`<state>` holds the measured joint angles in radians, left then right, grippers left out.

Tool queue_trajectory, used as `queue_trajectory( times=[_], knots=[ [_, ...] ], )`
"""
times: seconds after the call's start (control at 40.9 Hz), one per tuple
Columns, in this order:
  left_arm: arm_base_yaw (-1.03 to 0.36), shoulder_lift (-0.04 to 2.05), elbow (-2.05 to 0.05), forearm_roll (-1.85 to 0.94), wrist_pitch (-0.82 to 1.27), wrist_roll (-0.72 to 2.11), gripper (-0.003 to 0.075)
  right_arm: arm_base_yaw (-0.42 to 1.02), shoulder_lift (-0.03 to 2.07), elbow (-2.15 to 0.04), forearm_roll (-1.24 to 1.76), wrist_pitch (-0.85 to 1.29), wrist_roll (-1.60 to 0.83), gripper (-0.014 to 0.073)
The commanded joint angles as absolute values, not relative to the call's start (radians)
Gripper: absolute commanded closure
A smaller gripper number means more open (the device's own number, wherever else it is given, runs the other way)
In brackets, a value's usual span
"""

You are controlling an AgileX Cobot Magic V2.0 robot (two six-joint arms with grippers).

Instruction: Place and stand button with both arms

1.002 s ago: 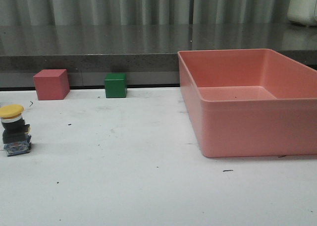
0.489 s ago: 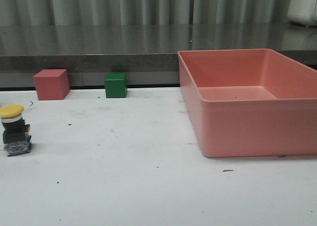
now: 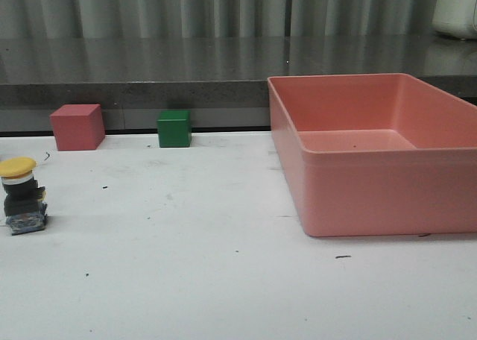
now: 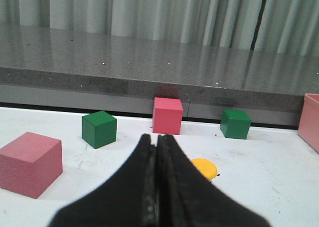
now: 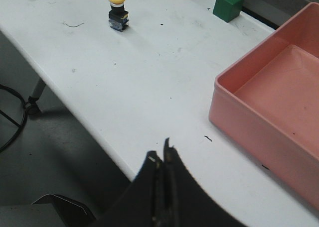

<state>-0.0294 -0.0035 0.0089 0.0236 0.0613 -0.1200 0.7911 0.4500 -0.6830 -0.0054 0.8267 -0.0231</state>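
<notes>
The button (image 3: 21, 195) stands upright on my table (image 3: 194, 265), yellow cap up, far out at nine o'clock of the front view, nothing touching it. At eleven o'clock sits a pinkish-red cube (image 3: 77, 127), a green cube (image 3: 174, 128) beside it, and the big pink bin (image 3: 376, 150) fills three o'clock. My left gripper (image 4: 156, 187) is pressed closed on nothing, the yellow cap peeking just past it. My right gripper (image 5: 162, 184) is closed and empty too, well apart from the button.

Left gripper (image 4: 156, 187): matte black tapering fingers (image 4: 134, 187), ribbed inner faces. Right gripper (image 5: 162, 187): same black, pale-scuffed tips.
</notes>
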Motion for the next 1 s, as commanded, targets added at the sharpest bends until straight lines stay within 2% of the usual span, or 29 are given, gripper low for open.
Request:
queue_trajectory(
  times=[0.0, 0.195, 0.391, 0.733, 0.977],
  knots=[
    [-0.028, -0.026, 0.024, 0.016, -0.025, -0.118, 0.074, 0.79, 0.455, -0.709, -0.011, 0.762, -0.032, 0.0662],
    [-0.028, -0.026, 0.024, 0.016, -0.025, -0.118, 0.074, 0.787, 0.431, -0.69, -0.023, 0.749, -0.032, 0.0662],
    [-0.028, -0.026, 0.024, 0.016, -0.025, -0.118, 0.074, 0.594, 0.303, -0.544, 0.016, 0.689, -0.032, 0.0662],
    [-0.028, -0.026, 0.024, 0.016, -0.025, -0.118, 0.074, 0.221, 0.053, -0.176, 0.107, 0.174, -0.032, 0.0662],
    [-0.028, -0.026, 0.024, 0.016, -0.025, -0.118, 0.074, 0.04, -0.022, -0.022, 0.107, 0.0, -0.032, 0.0662]
  ],
)
